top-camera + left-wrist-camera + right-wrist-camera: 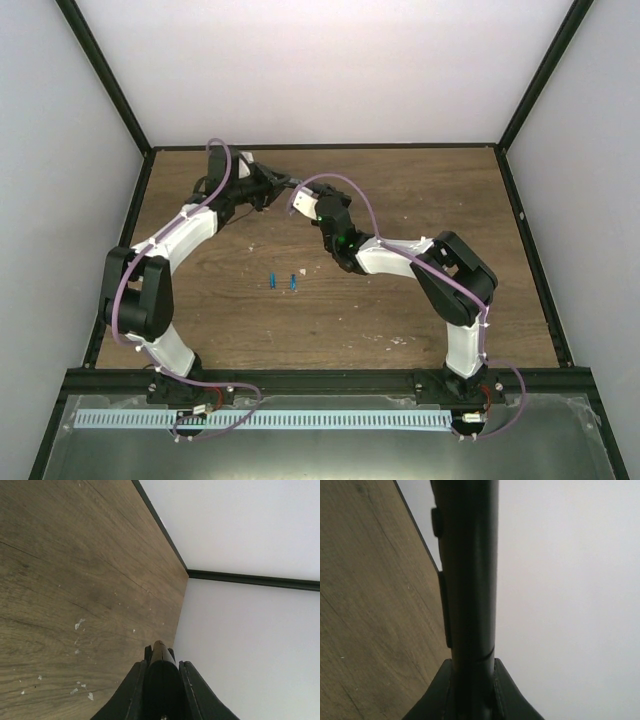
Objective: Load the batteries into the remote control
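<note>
**A:** Two batteries [272, 281] lie side by side on the middle of the tabletop [420, 320], apart from each other, each with its length running near to far.

**B:** Where is the remote control [470, 580]?

**A:** It is toward the far left of the tabletop, where the two arms meet. The right tool [472, 662] is clenched on one end, and the long black bar runs straight out from between its fingers. The left tool [162, 664] is clamped on a slim, rounded black end. From the overhead view, that end looks like the same bar.

**B:** Is it lifted?

**A:** Yes, it is held clear of the wood, but I cannot tell how high it sits above it.

**B:** How close are the edges?

**A:** They are close at the far side. The black rail [330, 146] where the wood meets the white wall [330, 60] runs near both tools. In the left wrist view the rail passes just beyond the tool's tip.

**B:** And the open room?

**A:** Bare wood surrounds the batteries, which are well apart from both tools. A broad stretch of wood spreads toward the right rail and the near edge. The right arm's forearm crosses over the wood beyond the batteries and to their right. The left arm curves along the left side.
</note>
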`<action>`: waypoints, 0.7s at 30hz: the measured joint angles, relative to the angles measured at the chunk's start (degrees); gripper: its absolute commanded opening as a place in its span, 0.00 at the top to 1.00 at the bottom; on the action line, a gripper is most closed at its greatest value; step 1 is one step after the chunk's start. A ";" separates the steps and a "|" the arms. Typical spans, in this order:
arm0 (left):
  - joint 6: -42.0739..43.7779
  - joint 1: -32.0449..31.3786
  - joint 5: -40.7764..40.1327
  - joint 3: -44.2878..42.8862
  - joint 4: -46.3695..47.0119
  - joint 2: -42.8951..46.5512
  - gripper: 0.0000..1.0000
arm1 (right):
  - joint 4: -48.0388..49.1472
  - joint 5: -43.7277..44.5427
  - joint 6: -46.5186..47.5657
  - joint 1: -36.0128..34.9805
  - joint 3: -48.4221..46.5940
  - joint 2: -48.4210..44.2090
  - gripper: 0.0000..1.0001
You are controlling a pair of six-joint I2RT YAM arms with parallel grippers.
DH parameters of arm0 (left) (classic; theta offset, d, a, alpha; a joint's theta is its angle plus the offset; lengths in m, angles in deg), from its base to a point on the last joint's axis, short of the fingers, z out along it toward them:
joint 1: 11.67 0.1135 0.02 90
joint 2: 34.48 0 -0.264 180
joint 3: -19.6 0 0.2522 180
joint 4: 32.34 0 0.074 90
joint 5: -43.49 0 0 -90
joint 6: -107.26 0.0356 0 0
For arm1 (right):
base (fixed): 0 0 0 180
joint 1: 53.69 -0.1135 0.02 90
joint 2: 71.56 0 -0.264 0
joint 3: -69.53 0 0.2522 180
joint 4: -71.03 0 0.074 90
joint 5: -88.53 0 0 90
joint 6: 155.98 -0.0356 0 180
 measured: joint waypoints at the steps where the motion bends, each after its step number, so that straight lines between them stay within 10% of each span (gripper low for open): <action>1: 0.37 0.00 -0.09 -0.22 -0.35 0.00 0.88 | 0.31 0.22 0.48 0.00 0.02 0.02 0.99; 10: 3.76 -0.15 -0.57 -1.75 -2.84 -0.04 0.96 | 6.01 2.19 4.74 -0.37 0.90 1.11 0.72; 17: 9.01 -0.26 -1.11 -1.75 -3.65 -0.09 1.00 | 9.33 1.99 4.39 -0.42 1.44 1.09 0.01; 21: 13.18 -0.13 0.33 -1.75 -2.73 -0.20 1.00 | 4.02 -2.40 -0.15 -0.28 1.77 -1.05 0.00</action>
